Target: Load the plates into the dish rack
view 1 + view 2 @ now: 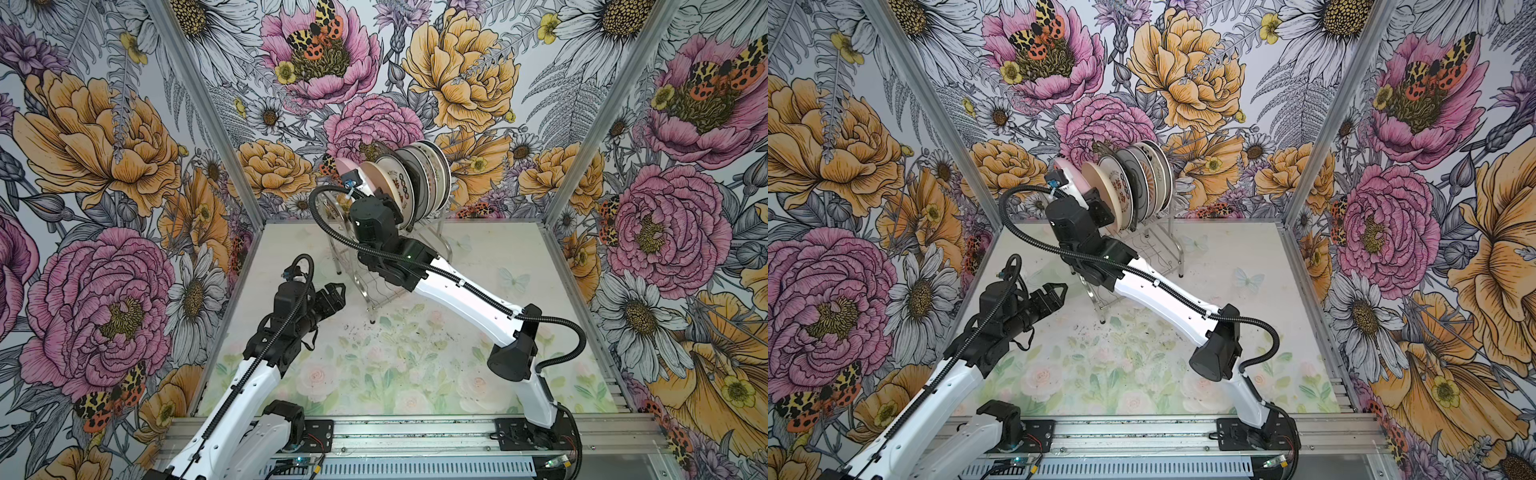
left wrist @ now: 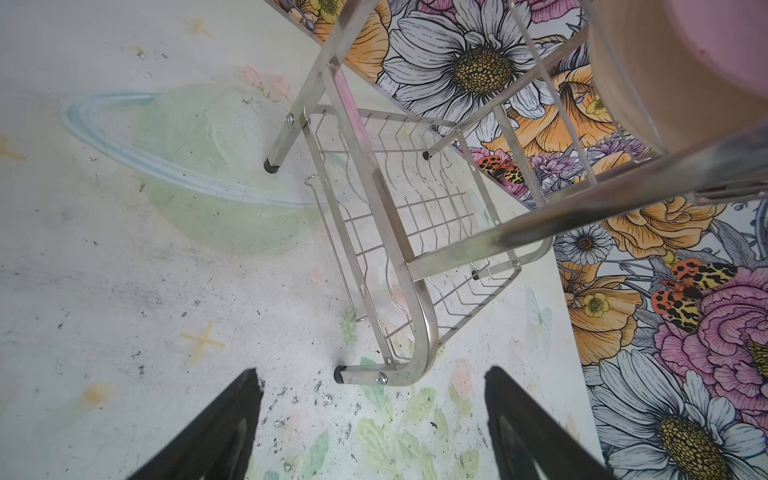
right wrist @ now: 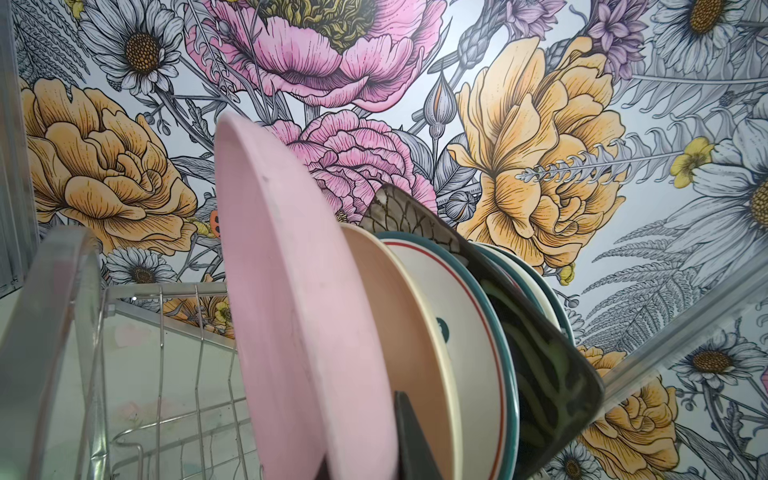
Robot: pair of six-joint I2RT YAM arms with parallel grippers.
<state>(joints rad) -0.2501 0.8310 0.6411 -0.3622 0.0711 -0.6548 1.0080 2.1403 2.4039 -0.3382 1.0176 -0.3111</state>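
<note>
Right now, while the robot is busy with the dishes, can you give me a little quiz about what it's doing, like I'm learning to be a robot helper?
1. True or false: the left gripper is carrying something.
2. Pick one: the right gripper is shut on a plate. What colour is it? A red, B pink, C yellow.
3. Fill in the gap: the lower tier of the dish rack holds ___ plates.

Key: 1 false (it is open and empty, above the table); 2 B; 3 no.
</note>
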